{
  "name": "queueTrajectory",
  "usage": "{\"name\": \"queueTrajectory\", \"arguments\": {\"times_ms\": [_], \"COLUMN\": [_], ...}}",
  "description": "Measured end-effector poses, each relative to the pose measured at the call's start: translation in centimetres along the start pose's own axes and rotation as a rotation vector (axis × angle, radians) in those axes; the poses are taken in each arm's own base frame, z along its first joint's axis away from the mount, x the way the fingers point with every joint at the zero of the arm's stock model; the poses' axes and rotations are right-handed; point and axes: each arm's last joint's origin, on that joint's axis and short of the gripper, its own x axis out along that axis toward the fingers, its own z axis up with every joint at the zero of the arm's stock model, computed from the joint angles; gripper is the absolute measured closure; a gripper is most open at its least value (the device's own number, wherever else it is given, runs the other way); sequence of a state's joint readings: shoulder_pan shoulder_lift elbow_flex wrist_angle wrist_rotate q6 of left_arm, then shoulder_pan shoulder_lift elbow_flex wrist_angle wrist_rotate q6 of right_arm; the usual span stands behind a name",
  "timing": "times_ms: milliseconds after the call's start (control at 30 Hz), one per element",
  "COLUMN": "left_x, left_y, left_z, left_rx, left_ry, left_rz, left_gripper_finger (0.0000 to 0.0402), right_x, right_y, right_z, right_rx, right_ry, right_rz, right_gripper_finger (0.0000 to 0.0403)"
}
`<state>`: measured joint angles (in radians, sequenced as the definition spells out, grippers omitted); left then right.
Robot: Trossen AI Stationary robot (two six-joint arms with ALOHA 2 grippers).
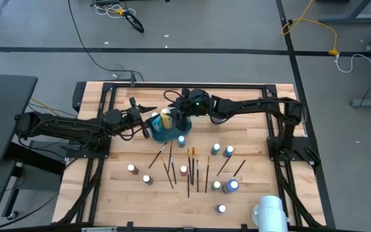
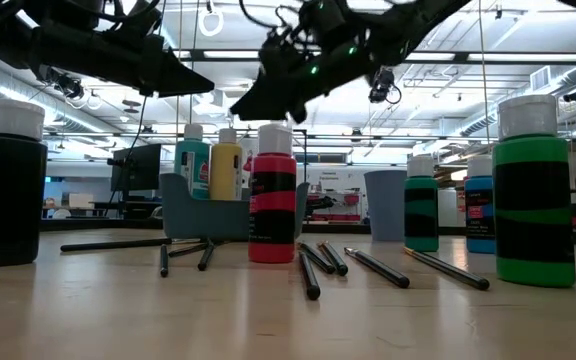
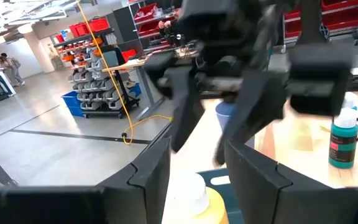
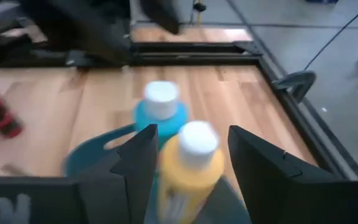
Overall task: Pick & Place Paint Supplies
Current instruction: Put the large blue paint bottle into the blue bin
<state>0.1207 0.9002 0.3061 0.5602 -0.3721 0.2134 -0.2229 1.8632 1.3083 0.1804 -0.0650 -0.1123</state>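
Note:
A teal bin (image 1: pixel 167 133) sits at the table's far middle with a yellow bottle (image 4: pixel 190 167) and a teal bottle (image 4: pixel 161 107) upright inside it. My right gripper (image 4: pixel 191 149) hovers open above the bin. Its fingers stand on either side of the yellow bottle's white cap, and in the low view the right gripper (image 2: pixel 268 100) is well above the bottles. My left gripper (image 1: pixel 145 121) is open and level at the bin's left side, above the table, with nothing between its fingers. More paint bottles (image 1: pixel 222 150) and thin brushes (image 1: pixel 190 169) lie across the near half.
A teal bottle (image 1: pixel 181 140) stands just by the bin's near side. Red bottles (image 1: pixel 184 170), a green one (image 1: pixel 216 185) and a blue one (image 1: pixel 232 185) stand among the brushes. A grey-blue cup (image 2: pixel 385 205) is to the right of the bin. A white roll (image 1: pixel 269 210) sits at the near right edge.

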Motion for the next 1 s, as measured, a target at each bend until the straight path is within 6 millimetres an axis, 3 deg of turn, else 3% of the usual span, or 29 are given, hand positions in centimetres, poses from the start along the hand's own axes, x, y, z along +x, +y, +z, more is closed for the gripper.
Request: {"name": "queueTrajectory", "arguments": {"times_ms": [233,400,500,700,1000], "left_x": [0.0,0.0,0.0,0.0,0.0], "left_y": [0.0,0.0,-0.1,-0.1,-0.3], "left_z": [-0.1,-0.2,-0.3,-0.4,-0.3], "left_rx": [0.005,0.008,0.013,-0.010,-0.097], "left_ry": [0.012,0.021,0.033,0.036,0.026], "left_rz": [-0.003,-0.005,-0.007,-0.008,-0.077], "left_gripper_finger": [0.0239,0.0239,0.0239,0.0239,0.0239], "right_x": [-5.3,-9.7,-11.4,-13.8,-16.2], "right_y": [4.1,8.2,11.0,16.0,19.1], "right_z": [2.4,3.0,2.8,2.8,2.1], "right_rx": [-0.035,-0.033,-0.023,-0.133,-0.155], "right_ry": [0.156,0.306,0.372,0.374,0.341], "right_rz": [0.112,0.218,0.287,0.432,0.505], "right_gripper_finger": [0.0215,0.0222,0.0222,0.0222,0.0222]}}
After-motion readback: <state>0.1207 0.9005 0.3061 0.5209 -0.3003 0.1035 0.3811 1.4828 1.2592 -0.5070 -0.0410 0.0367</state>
